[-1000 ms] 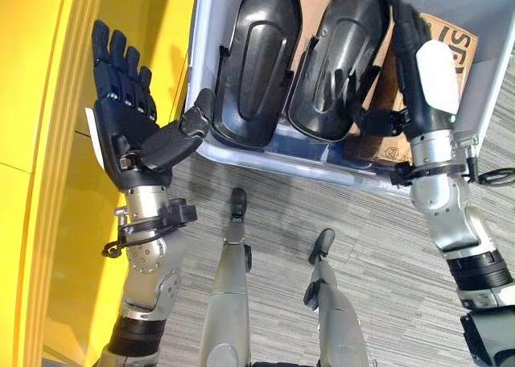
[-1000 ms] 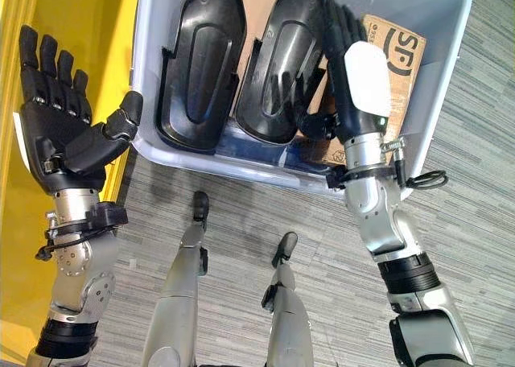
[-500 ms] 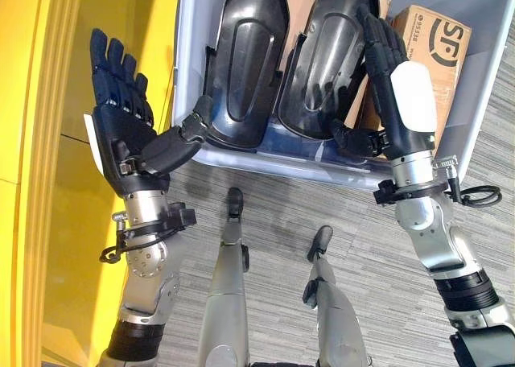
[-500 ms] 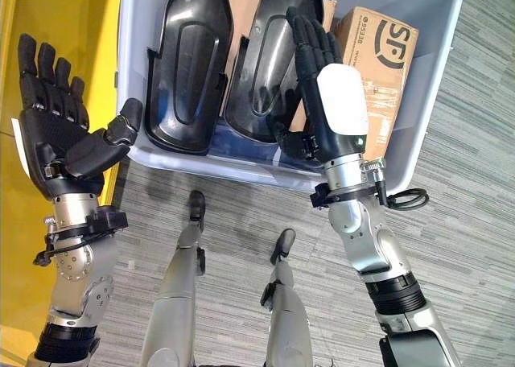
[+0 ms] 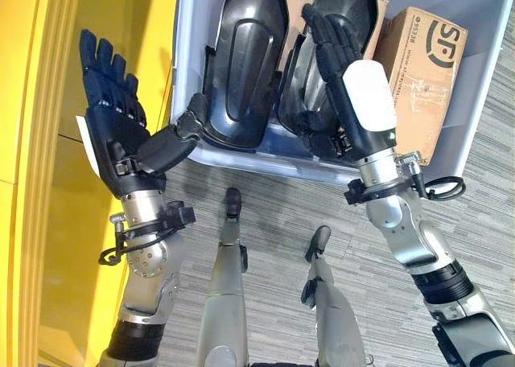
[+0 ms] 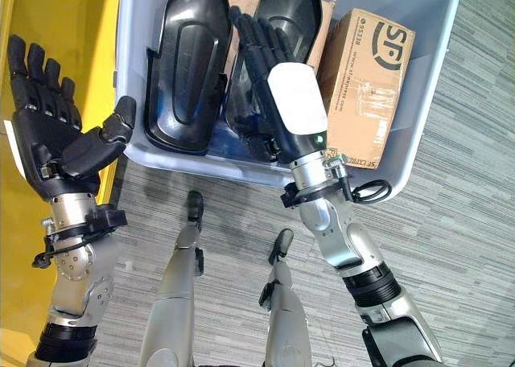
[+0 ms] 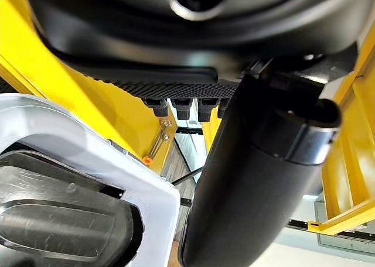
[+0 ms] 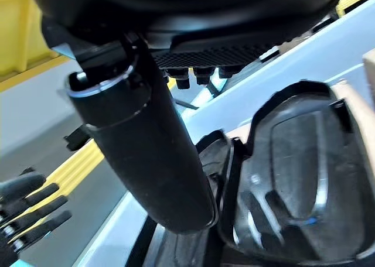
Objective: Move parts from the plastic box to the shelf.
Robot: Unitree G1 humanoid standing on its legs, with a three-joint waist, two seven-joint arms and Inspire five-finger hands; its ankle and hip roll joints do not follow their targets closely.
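A pale plastic box (image 5: 187,77) stands on the floor with two black moulded parts lying flat inside it, one on the left (image 5: 245,61) and one on the right (image 5: 350,9). My right hand (image 5: 354,85) is open, its straight fingers laid over the front of the right part; whether they touch it I cannot tell. Its wrist view shows the thumb (image 8: 140,144) beside that part (image 8: 293,167). My left hand (image 5: 121,134) is open and empty, palm inward, left of the box's near corner, in front of the yellow shelf (image 5: 40,101).
A brown cardboard carton (image 5: 418,69) stands in the right end of the box, just right of my right hand. Grey striped carpet (image 5: 483,182) runs in front of and to the right of the box. The shelf's yellow panels close off the left side.
My right hand has moved left across the box, from in front of the cardboard carton to over the right black part. The left hand has barely moved.
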